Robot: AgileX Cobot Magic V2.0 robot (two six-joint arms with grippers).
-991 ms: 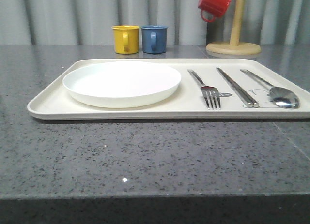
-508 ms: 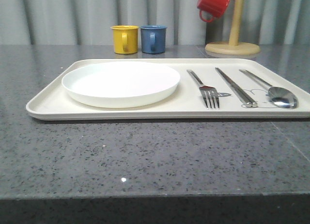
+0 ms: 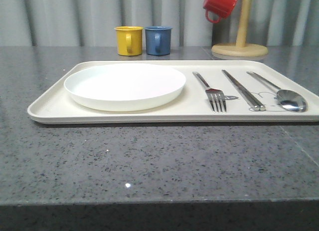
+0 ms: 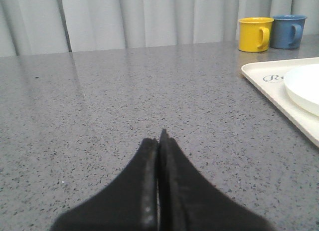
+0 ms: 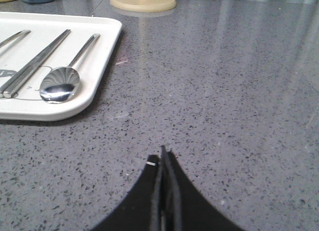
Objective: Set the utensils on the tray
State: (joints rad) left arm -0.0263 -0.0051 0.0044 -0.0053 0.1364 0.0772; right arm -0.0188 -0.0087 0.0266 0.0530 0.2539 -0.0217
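The cream tray [image 3: 50, 109] lies across the middle of the table. On it rest a round white plate [image 3: 124, 85] at the left, then a silver fork [image 3: 212, 91], a pair of metal chopsticks [image 3: 243, 89] and a metal spoon [image 3: 284, 94] at the right. My left gripper [image 4: 158, 138] is shut with nothing in it, over bare table to the left of the tray [image 4: 271, 86]. My right gripper [image 5: 162, 155] is shut and empty too, over bare table to the right of the tray [image 5: 102, 66], with the spoon [image 5: 61, 84] and chopsticks [image 5: 35, 64] in its view.
A yellow mug [image 3: 129, 40] and a blue mug [image 3: 158, 40] stand behind the tray. A wooden mug tree [image 3: 240, 46] at the back right holds a red mug [image 3: 220, 5]. Grey speckled table stretches to the front edge.
The front view shifted slightly; the tray and everything on it lie as before.
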